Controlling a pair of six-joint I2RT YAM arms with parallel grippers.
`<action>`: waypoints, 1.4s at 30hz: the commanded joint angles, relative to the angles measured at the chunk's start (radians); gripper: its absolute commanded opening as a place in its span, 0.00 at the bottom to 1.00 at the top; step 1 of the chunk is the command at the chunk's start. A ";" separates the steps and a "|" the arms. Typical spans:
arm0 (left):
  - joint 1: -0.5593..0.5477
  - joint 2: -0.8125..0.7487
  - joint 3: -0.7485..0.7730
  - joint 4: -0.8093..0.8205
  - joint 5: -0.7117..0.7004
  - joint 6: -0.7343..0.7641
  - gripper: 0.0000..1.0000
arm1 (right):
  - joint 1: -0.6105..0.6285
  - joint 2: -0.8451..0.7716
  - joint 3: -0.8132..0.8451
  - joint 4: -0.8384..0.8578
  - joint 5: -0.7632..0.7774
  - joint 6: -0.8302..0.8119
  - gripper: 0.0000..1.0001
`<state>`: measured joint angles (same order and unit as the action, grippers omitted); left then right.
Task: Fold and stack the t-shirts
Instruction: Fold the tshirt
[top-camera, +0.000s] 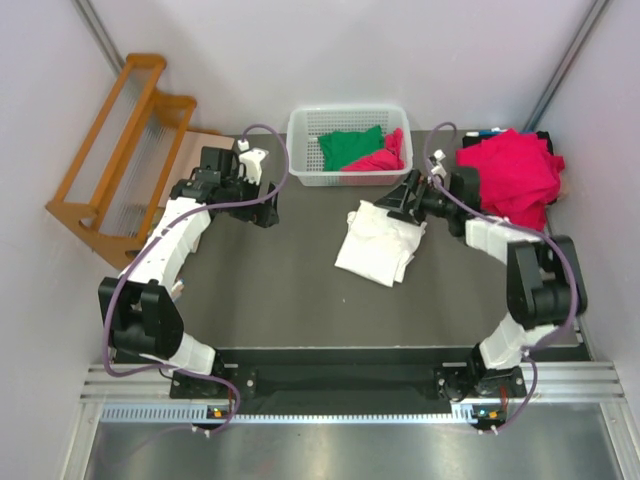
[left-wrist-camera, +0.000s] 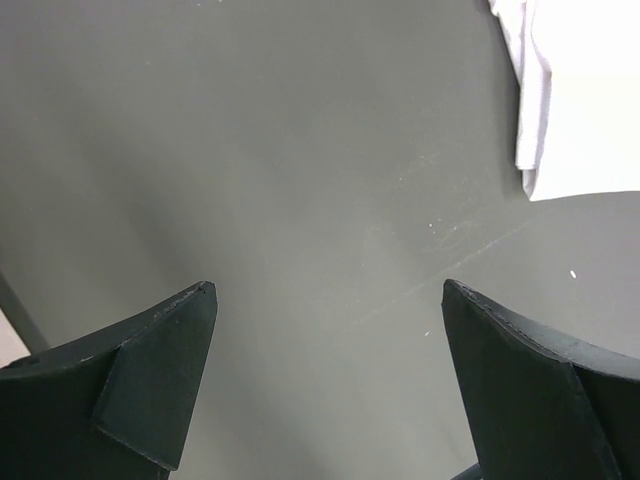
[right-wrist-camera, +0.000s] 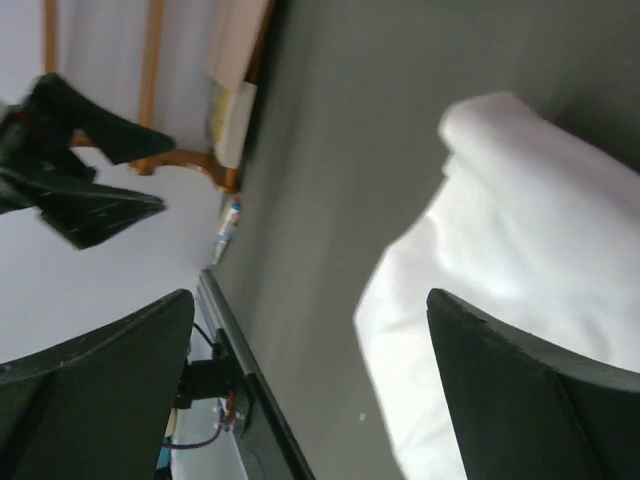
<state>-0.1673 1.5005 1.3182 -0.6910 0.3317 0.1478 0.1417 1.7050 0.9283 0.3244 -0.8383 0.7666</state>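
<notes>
A folded white t-shirt (top-camera: 380, 245) lies right of the table's middle; it also shows in the right wrist view (right-wrist-camera: 510, 250) and at the top right of the left wrist view (left-wrist-camera: 575, 90). A heap of crimson-pink t-shirts (top-camera: 512, 172) lies at the far right. A green t-shirt (top-camera: 350, 147) and a crimson-pink one (top-camera: 385, 157) lie in the basket. My right gripper (top-camera: 393, 203) is open and empty well above the white shirt's far edge. My left gripper (top-camera: 268, 208) is open and empty over bare table at the far left.
A white plastic lattice basket (top-camera: 300, 150) stands at the back centre. A wooden rack (top-camera: 120, 150) leans outside the table's far left corner. The dark table (top-camera: 270, 290) has bare surface in front of and left of the white shirt.
</notes>
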 joint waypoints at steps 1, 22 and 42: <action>0.005 -0.033 0.001 0.010 0.026 0.004 0.99 | 0.024 -0.183 -0.095 0.083 -0.057 0.107 1.00; 0.005 -0.052 -0.013 0.005 0.006 0.018 0.99 | 0.102 0.127 -0.402 0.737 -0.022 0.583 1.00; 0.006 -0.051 0.009 -0.002 0.006 0.016 0.99 | 0.222 0.266 -0.086 0.536 0.005 0.530 1.00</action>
<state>-0.1661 1.4906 1.3113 -0.6956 0.3431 0.1555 0.3531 1.8336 0.8745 0.7116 -0.8383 1.2228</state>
